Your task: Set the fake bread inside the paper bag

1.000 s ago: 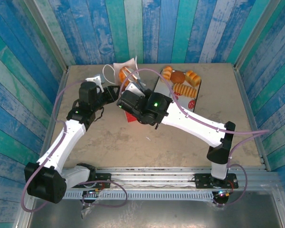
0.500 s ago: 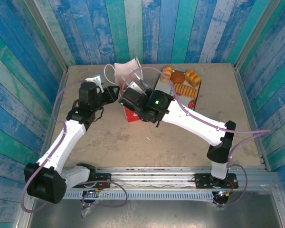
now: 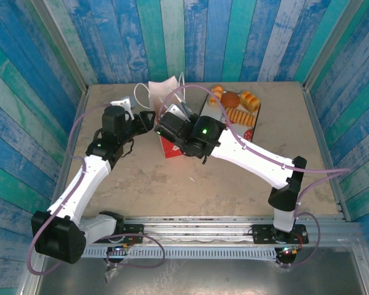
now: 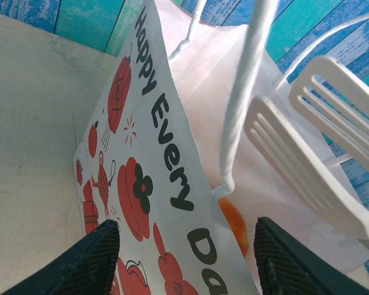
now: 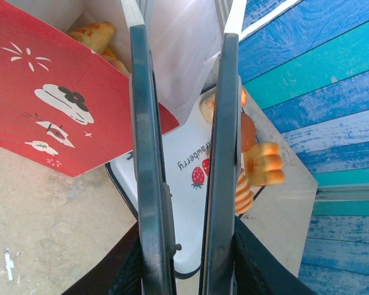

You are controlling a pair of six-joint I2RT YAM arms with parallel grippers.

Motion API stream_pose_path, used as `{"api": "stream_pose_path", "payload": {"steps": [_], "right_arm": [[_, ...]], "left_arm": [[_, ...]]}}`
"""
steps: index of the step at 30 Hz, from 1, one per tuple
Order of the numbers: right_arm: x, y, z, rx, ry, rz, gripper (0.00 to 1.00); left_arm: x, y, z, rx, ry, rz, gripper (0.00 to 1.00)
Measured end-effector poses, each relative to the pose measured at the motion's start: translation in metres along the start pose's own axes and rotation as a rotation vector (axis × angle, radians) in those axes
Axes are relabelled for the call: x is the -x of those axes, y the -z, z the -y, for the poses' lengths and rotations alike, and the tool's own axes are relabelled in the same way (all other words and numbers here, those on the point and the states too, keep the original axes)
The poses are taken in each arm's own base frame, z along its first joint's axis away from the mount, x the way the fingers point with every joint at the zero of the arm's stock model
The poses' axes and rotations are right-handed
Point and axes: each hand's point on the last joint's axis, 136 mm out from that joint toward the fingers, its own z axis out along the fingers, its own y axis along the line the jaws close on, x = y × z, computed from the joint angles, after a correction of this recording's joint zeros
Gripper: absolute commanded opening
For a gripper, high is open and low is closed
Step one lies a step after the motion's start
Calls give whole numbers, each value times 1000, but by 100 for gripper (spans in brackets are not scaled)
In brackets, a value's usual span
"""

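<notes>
The paper bag (image 3: pixel 163 90) stands tilted at the back centre, white above and red below (image 5: pixel 55 104). My right gripper (image 3: pixel 175 112) reaches into its mouth, and its long fingers (image 5: pixel 183 18) are open with nothing between them. Their white slotted fingertips (image 4: pixel 295 160) are also parted in the left wrist view. An orange piece of fake bread (image 4: pixel 234 224) lies inside the bag, with another piece (image 5: pixel 95 34) near its mouth. More fake bread (image 3: pixel 237 104) sits on the tray, including a ridged loaf (image 5: pixel 264 165). My left gripper (image 3: pixel 146 120) is open, its pads (image 4: pixel 194 255) straddling the bag's printed wall (image 4: pixel 154 153).
The white strawberry-print tray (image 3: pixel 254 126) lies right of the bag, close under my right arm. A small white mark lies in front of the bag. Blue plank walls enclose the table on three sides, and a metal rail runs along the near edge.
My right gripper stayed at the bag's mouth and its fingers parted. The orange bread seen at the bag's mouth earlier is now lower inside. My left jaws widened around the bag wall.
</notes>
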Motion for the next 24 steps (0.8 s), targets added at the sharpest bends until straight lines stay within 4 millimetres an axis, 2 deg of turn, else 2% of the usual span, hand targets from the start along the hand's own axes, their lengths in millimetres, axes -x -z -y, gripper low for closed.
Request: {"api": "stream_pose_path", "payload": {"steps": [7, 15, 20, 24], "right_arm": [[10, 17, 12, 38, -66, 62, 32], [31, 53, 40, 112, -189, 195, 32], [38, 78, 73, 180, -314, 295, 32], [27, 87, 110, 195, -424, 336, 32]], "left_arm": [[8, 9, 6, -10, -7, 21, 75], [27, 36, 22, -49, -42, 107, 87], [37, 52, 26, -52, -73, 161, 95], [44, 66, 27, -39, -97, 207, 99]]}}
